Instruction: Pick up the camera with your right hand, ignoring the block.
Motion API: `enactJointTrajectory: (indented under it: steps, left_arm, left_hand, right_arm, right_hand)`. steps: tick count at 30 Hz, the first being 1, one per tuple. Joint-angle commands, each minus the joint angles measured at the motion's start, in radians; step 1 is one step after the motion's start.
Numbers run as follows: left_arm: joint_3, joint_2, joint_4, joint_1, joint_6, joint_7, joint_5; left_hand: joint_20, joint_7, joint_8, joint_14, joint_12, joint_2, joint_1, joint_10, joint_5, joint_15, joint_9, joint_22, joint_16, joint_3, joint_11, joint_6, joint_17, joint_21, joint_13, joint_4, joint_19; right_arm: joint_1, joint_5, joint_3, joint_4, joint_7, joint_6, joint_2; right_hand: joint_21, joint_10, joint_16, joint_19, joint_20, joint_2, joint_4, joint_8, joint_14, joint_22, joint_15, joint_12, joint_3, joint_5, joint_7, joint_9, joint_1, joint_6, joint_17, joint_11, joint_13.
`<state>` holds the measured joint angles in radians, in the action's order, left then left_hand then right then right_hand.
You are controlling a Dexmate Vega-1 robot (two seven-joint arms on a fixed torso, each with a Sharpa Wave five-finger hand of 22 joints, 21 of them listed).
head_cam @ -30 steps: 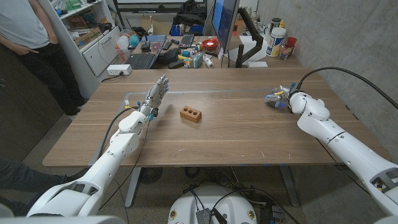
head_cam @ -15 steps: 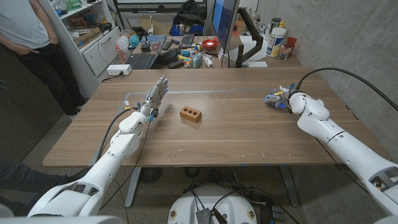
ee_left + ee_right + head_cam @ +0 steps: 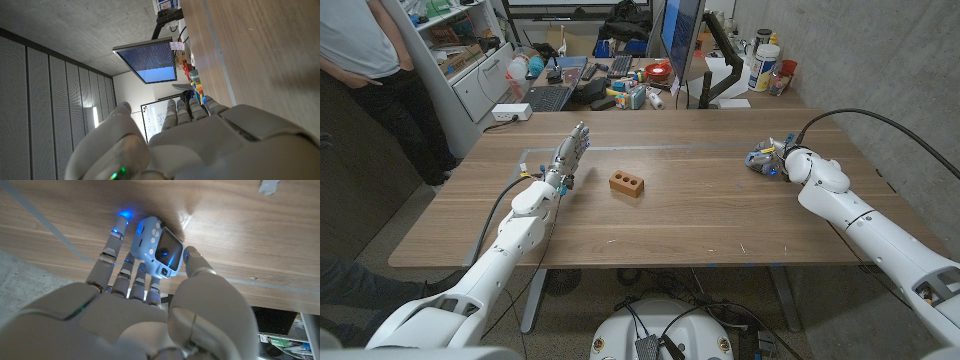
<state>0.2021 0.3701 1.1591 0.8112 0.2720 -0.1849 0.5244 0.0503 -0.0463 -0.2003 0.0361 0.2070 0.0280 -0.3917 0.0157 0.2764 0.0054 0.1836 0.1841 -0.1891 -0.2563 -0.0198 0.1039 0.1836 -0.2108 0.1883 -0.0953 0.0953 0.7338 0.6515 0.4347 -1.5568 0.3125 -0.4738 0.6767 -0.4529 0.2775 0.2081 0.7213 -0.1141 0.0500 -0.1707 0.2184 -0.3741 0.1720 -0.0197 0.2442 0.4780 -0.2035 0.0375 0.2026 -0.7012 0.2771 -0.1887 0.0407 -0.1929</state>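
no text, labels or numbers readable

The small pale-blue camera (image 3: 156,249) with white buttons and a dark screen sits on the desk (image 3: 700,210) near its right end, between the right hand's fingers (image 3: 112,247).

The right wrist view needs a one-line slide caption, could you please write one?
Right robot hand closing around the small blue camera on the wooden table.
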Motion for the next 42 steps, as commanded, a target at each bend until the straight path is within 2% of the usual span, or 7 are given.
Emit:
enactJointTrajectory:
  steps: [1,6,11,16,23,42]
  left_arm:
    - [-0.002,-0.003,0.025,0.019,0.002,0.022,-0.003]
    - [0.0,0.0,0.042,0.026,-0.006,0.032,-0.007]
    - [0.003,0.001,0.052,0.029,-0.009,0.037,-0.01]
    - [0.004,0.001,0.059,0.032,-0.008,0.04,-0.012]
    - [0.004,0.002,0.068,0.037,-0.011,0.045,-0.013]
    - [0.01,0.002,0.066,0.032,-0.018,0.041,-0.013]
  left_hand:
    - [0.002,-0.002,-0.008,-0.002,0.003,0.009,-0.005,0.005,-0.003,-0.001,0.004,0.001,-0.006,-0.003,-0.003,0.011,0.003,0.0,0.005,0.006,0.0]
    - [0.002,-0.002,-0.007,-0.003,0.004,0.01,-0.006,0.008,-0.003,-0.002,0.004,0.001,-0.006,-0.003,-0.003,0.011,0.003,0.0,0.005,0.006,-0.001]
    - [0.002,0.0,-0.007,-0.003,0.004,0.01,-0.006,0.009,-0.003,0.0,0.004,0.001,-0.006,-0.002,-0.002,0.011,0.003,0.0,0.005,0.006,-0.001]
    - [0.003,0.0,-0.007,-0.004,0.003,0.01,-0.007,0.008,-0.003,-0.001,0.004,0.001,-0.006,-0.002,-0.001,0.013,0.003,0.0,0.005,0.006,0.0]
    - [0.003,0.0,-0.007,-0.004,0.003,0.011,-0.007,0.009,-0.004,-0.001,0.004,0.001,-0.005,-0.001,-0.003,0.013,0.003,0.0,0.005,0.006,-0.001]
    - [0.004,0.001,-0.005,-0.004,0.002,0.012,-0.009,0.008,-0.004,0.0,0.004,0.002,-0.005,0.001,-0.004,0.014,0.004,0.001,0.005,0.006,0.0]
  right_arm:
    - [-0.009,0.016,0.017,0.033,-0.016,0.021,-0.004]
    - [0.004,0.018,0.009,0.04,-0.055,0.027,-0.01]
    - [0.014,0.019,0.001,0.037,-0.076,0.03,-0.011]
    - [0.016,0.033,0.003,0.031,-0.08,0.014,-0.011]
    - [0.025,0.046,0.002,0.022,-0.098,0.019,-0.008]
    - [0.034,0.059,-0.011,-0.004,-0.1,0.018,-0.004]
  right_hand:
    - [-0.001,0.02,0.012,0.022,0.013,-0.005,-0.001,0.008,-0.023,0.0,0.011,0.007,0.007,0.0,0.004,0.004,-0.032,0.023,-0.005,-0.005,-0.005]
    - [0.001,0.052,0.025,0.059,0.047,-0.022,-0.005,0.017,-0.064,0.001,0.037,0.018,0.018,-0.001,0.014,0.007,-0.101,0.06,-0.011,-0.02,-0.006]
    - [0.006,0.114,0.049,0.094,0.097,-0.043,0.005,0.038,-0.118,0.004,0.073,0.039,0.006,0.008,0.037,0.014,-0.157,0.129,-0.026,-0.041,-0.007]
    - [0.013,0.187,0.079,0.115,0.131,-0.069,0.009,0.081,-0.183,0.007,0.111,0.064,-0.017,0.014,0.06,0.029,-0.211,0.246,-0.043,-0.064,-0.009]
    - [0.01,0.229,0.102,0.141,0.175,-0.096,0.007,0.097,-0.23,0.01,0.139,0.079,-0.025,0.017,0.073,0.041,-0.26,0.293,-0.056,-0.079,-0.009]
    - [0.011,0.24,0.109,0.147,0.197,-0.11,0.01,0.103,-0.249,0.011,0.147,0.082,-0.036,0.021,0.076,0.051,-0.291,0.312,-0.065,-0.082,-0.01]
